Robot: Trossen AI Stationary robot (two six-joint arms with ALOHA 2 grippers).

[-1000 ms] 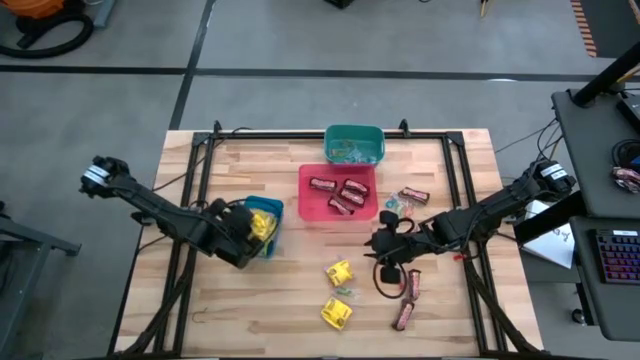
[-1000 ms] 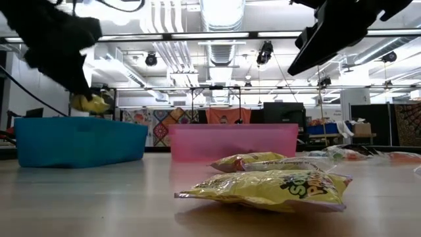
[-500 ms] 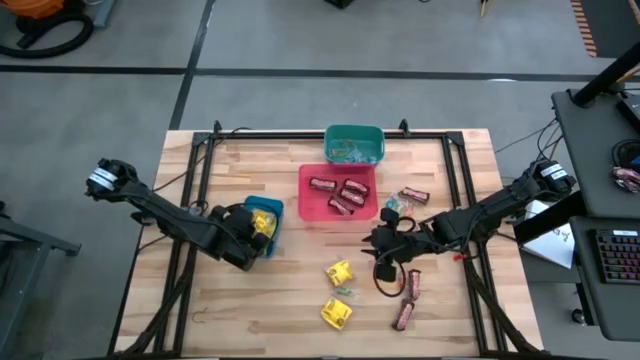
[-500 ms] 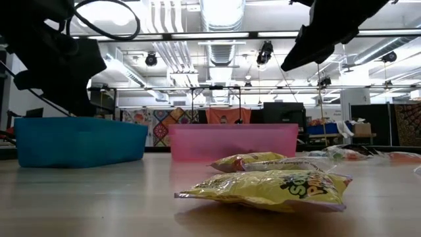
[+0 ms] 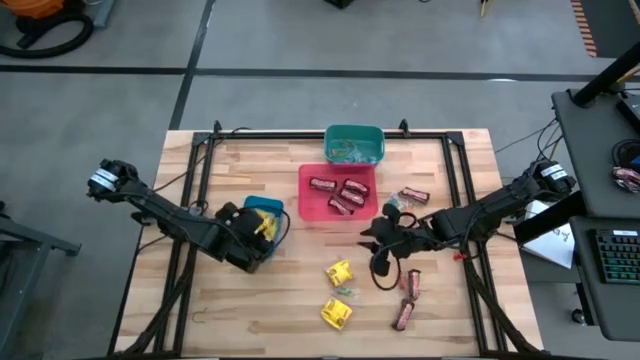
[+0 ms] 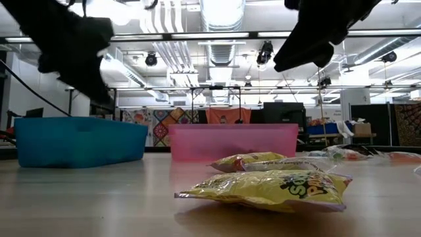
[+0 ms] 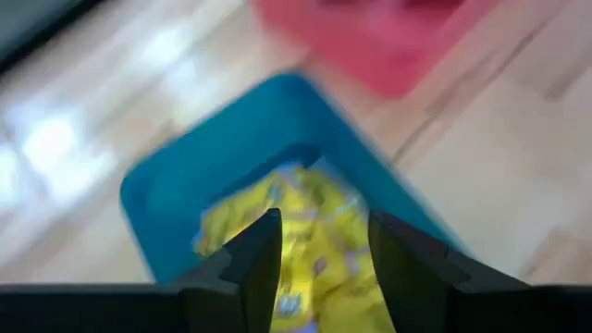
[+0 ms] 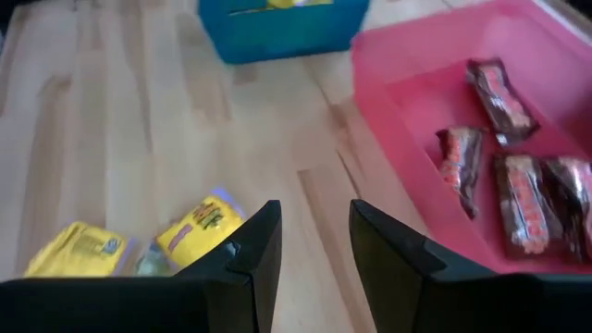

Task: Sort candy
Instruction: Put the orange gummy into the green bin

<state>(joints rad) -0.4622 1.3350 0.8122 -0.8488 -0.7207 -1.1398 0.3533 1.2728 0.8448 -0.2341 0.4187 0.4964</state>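
Note:
My left gripper stands open over the blue bin, with nothing between its fingers. Yellow packets lie in that bin. Over the table's middle my right gripper hovers open and empty, to the right of two yellow packets that lie flat on the wood. Dark brown-red bars lie near the right gripper; one more bar and small wrapped pieces lie behind it. The red bin holds several bars.
A teal bin with small pieces stands behind the red bin at the table's far edge. Black frame rails run along the table's left and right sides. Bare wood lies at the near left.
My left gripper has opened above the blue bin and let go of a yellow packet, which has dropped into the bin out of the low view's sight. My right gripper has drifted a little toward the table's far side, staying open.

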